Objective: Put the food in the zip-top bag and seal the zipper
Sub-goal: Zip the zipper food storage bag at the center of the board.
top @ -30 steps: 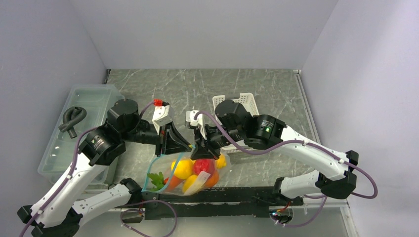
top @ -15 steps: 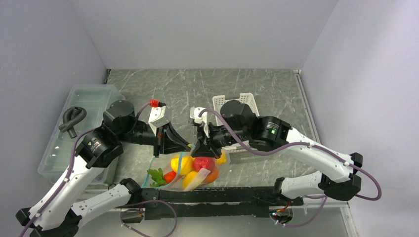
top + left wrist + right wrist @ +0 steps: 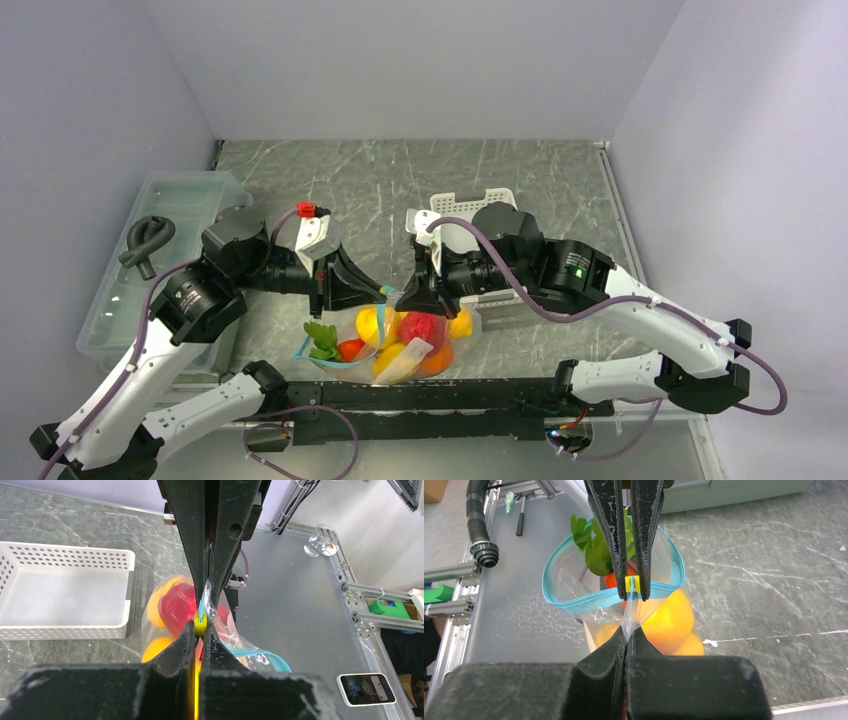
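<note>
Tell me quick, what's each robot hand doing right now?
Left gripper: shut, pinching the yellow zipper slider.
Right gripper: shut, pinching the clear edge of the zip-top bag near that slider.

We see bright, even, diffuse light from above, and the shadows under the arms on the tabletop (image 3: 520,170) are soft. The zip-top bag (image 3: 599,611) carries small glints. In the wrist views the near bulk of the left end effector (image 3: 200,628) and of the right end effector (image 3: 629,632) is blurred, while the background is sharp.
</note>
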